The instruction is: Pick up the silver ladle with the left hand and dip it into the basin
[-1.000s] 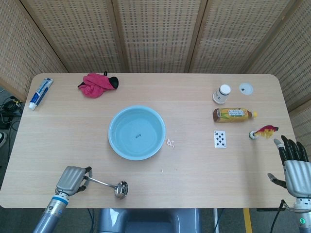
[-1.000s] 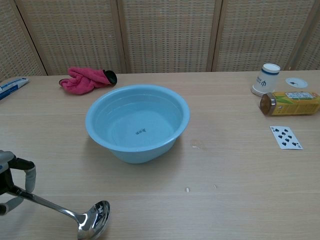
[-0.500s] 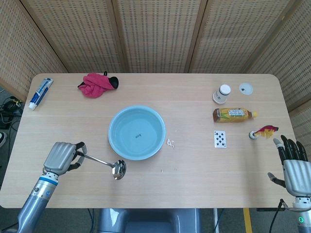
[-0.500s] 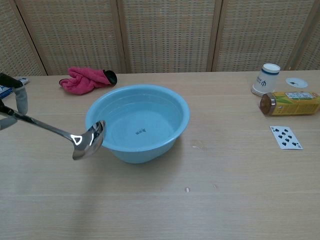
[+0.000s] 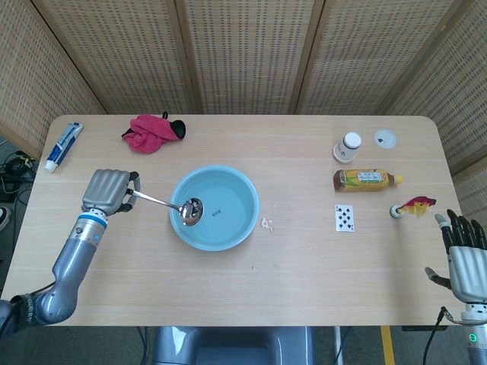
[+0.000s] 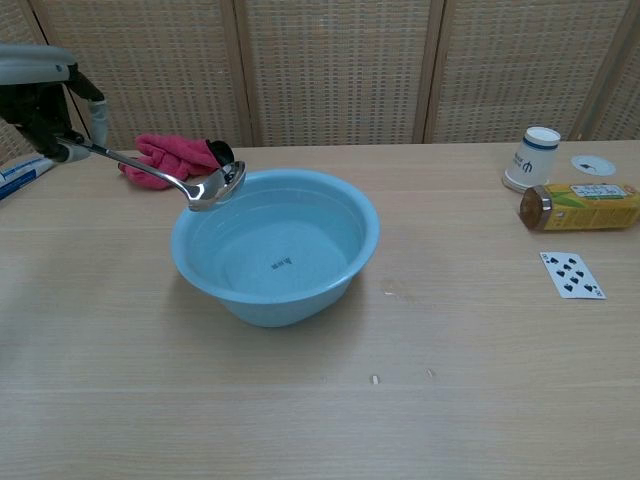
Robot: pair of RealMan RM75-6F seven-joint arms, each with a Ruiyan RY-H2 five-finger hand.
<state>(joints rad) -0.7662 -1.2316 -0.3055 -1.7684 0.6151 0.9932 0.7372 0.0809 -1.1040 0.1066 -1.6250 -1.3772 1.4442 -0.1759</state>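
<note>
My left hand grips the handle of the silver ladle left of the light blue basin. The ladle's bowl hangs in the air just over the basin's left rim, above the water. My right hand is held in the air over the table's front right corner with its fingers apart, holding nothing; it does not show in the chest view.
A pink cloth lies behind the basin at the left, a toothpaste tube at the far left. To the right are a white cup, a lying bottle, a playing card, a lid and a small toy.
My left hand has lifted the ladle off the table's front edge and carried it back and rightwards, so its bowl now hangs over the basin's left rim. The right hand has hardly moved.
</note>
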